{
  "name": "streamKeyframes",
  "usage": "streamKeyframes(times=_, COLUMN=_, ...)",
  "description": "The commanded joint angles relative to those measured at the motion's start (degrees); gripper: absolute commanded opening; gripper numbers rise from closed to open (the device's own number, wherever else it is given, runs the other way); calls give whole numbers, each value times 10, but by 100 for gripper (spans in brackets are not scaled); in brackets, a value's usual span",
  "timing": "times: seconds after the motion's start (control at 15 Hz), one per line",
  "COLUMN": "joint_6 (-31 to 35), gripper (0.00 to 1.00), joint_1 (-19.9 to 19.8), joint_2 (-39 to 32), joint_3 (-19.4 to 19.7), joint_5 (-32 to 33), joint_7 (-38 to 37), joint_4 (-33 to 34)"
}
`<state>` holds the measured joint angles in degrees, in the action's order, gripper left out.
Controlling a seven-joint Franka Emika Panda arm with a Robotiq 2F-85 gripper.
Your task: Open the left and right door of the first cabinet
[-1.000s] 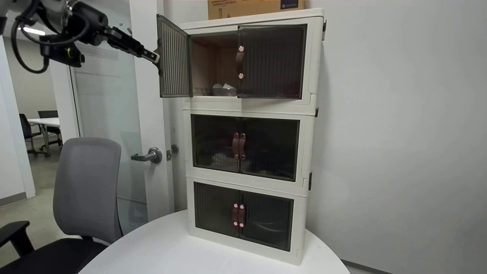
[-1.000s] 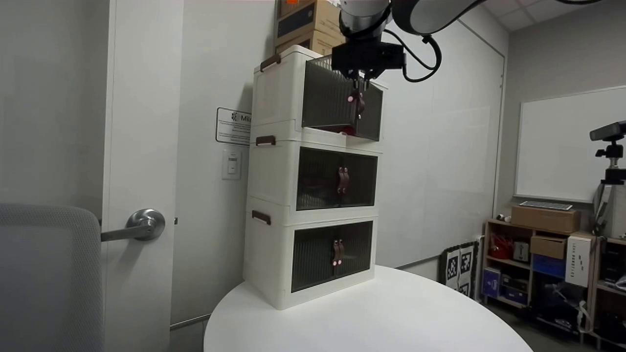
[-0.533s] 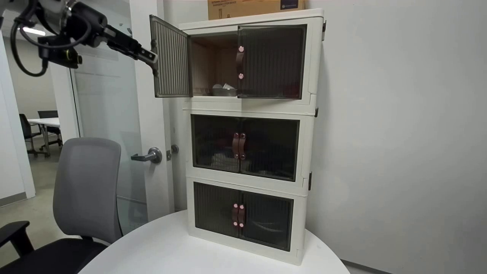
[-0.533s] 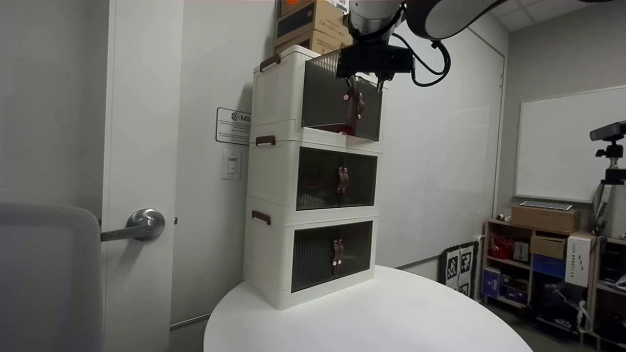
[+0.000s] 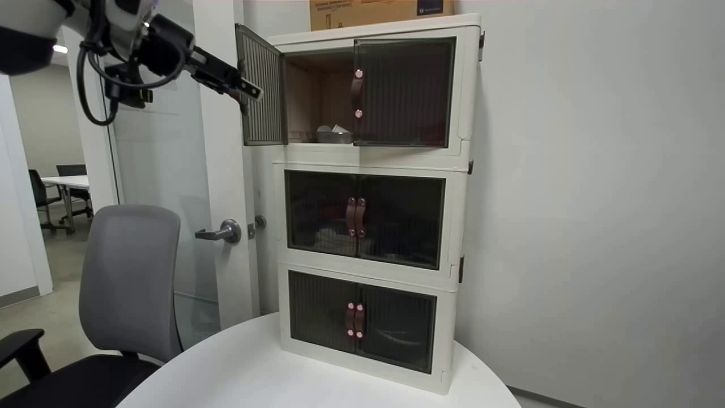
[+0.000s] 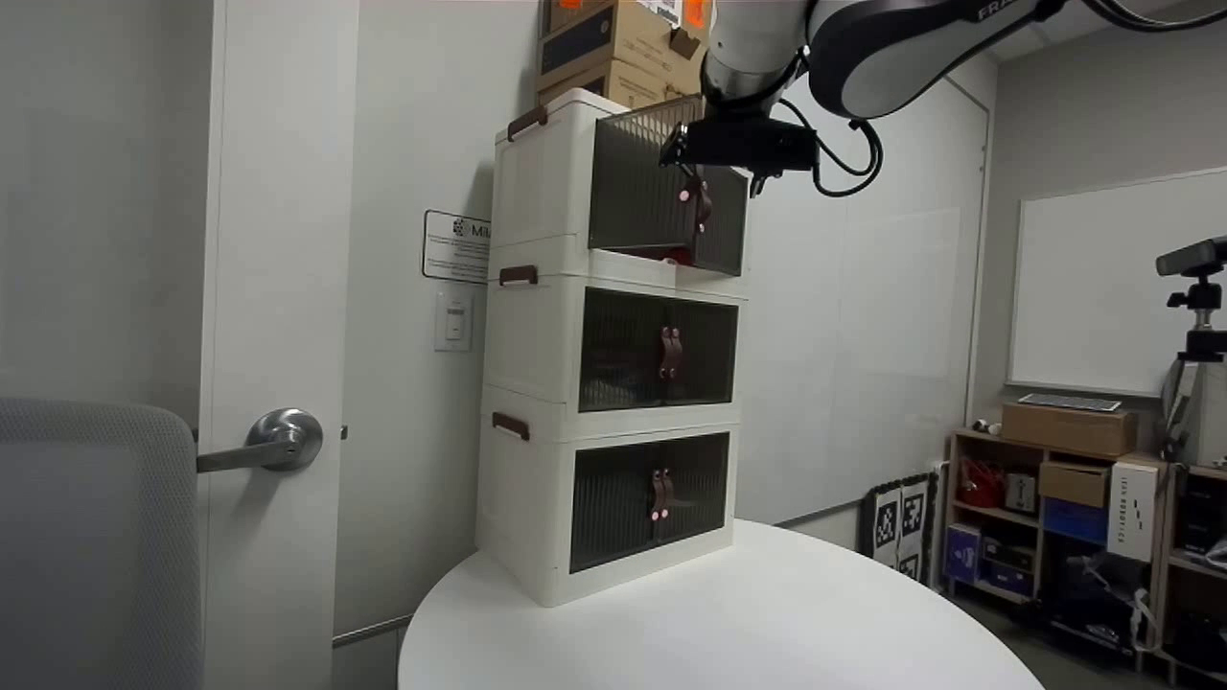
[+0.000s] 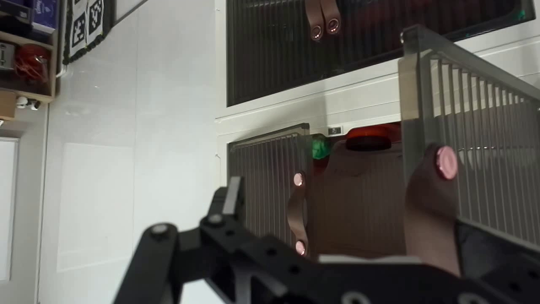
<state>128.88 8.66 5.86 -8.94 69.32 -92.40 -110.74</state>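
The first cabinet is the top tier of the cream tower. Its left door stands swung well out, while the right door appears slightly ajar. Seen upside down in the wrist view, the right door is on the left and the left door on the right. My gripper is spread open at the left door's free edge. One finger shows in front of the right door. The other is partly hidden near the left door's brown strap handle; I cannot tell whether it touches.
Two lower tiers with closed dark doors stand below on a round white table. Cardboard boxes sit on top. A grey bowl lies inside the top tier. A grey chair and a room door are nearby.
My gripper has opened. The left door swung farther out, then came back a little. In the exterior views the arm has shifted right and slightly down.
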Motion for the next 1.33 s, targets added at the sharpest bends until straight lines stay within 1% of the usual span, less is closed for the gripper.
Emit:
streamKeyframes(times=0.0, joint_6=34, gripper=100, joint_1=-6, joint_2=-30, joint_3=5, joint_5=-12, joint_7=24, joint_4=-9)
streamKeyframes(times=0.2, joint_6=28, gripper=100, joint_1=-8, joint_2=-26, joint_3=3, joint_5=-13, joint_7=22, joint_4=-11)
streamKeyframes(times=0.53, joint_6=29, gripper=100, joint_1=3, joint_2=5, joint_3=-6, joint_5=-34, joint_7=37, joint_4=-33)
streamKeyframes(times=0.87, joint_6=27, gripper=100, joint_1=25, joint_2=23, joint_3=-29, joint_5=-69, joint_7=42, joint_4=-46)
streamKeyframes(times=1.0, joint_6=17, gripper=100, joint_1=33, joint_2=25, joint_3=-40, joint_5=-75, joint_7=43, joint_4=-47)
streamKeyframes(times=1.13, joint_6=-32, gripper=100, joint_1=39, joint_2=19, joint_3=-57, joint_5=-62, joint_7=12, joint_4=-35)
streamKeyframes(times=1.27, joint_6=-109, gripper=100, joint_1=46, joint_2=1, joint_3=-79, joint_5=-49, joint_7=-24, joint_4=-8)
